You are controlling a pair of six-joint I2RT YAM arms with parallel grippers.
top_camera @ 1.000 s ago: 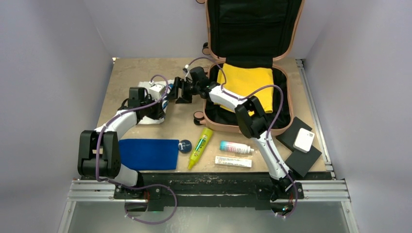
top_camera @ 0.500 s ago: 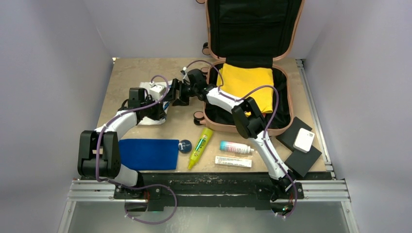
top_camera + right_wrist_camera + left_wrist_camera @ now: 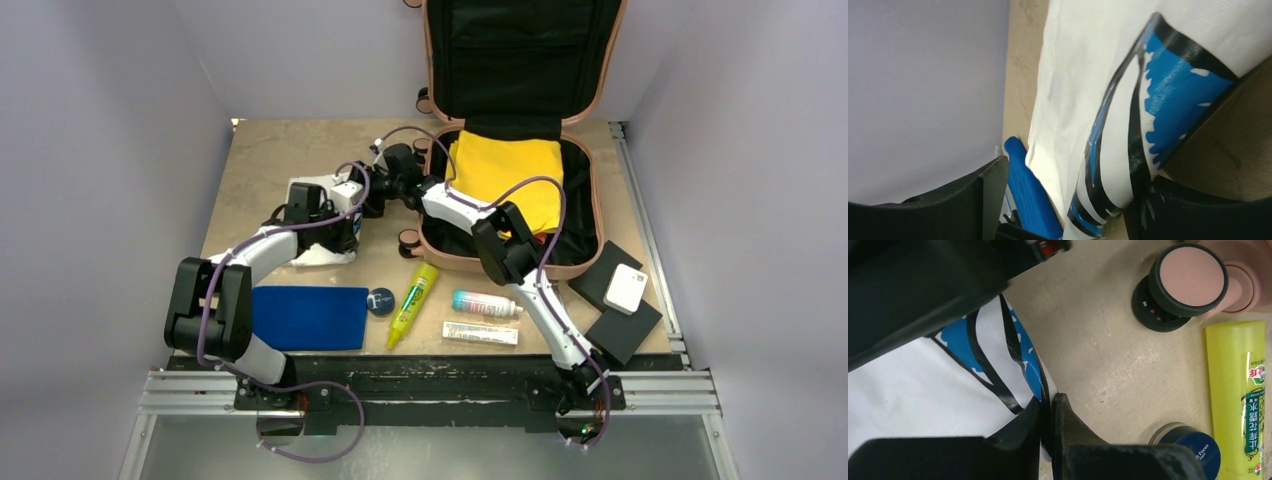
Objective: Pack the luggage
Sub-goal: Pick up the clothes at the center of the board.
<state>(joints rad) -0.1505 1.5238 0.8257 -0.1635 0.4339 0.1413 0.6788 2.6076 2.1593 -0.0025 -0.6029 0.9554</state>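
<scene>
**Garment brought to the right tool: edge drawn over to the right**

The luggage (image 3: 520,60) lies open at the far right of the bench (image 3: 260,160), with its lid upright against the back wall. A yellow cloth (image 3: 505,170) is already in the lower shell.

Within the last second, two things have changed just left of the luggage:

1. The left tool (image 3: 1048,402), clamped on the edge of a white garment with blue and black print (image 3: 908,395), has carried it rightward toward the shell.
2. The right tool (image 3: 1068,185) has moved leftward to meet it. Its jaws stand wide apart, with the garment's folded edge between them. No grip has been taken.

By my reading, the garment is being folded or straightened on the bench. The garment is not yet packed.

Items on the near bench have not moved: blue cloth (image 3: 305,317), round tin (image 3: 381,301), yellow bottle (image 3: 413,303), tube (image 3: 486,303) and flat box (image 3: 481,333). All remain to be packed.
</scene>
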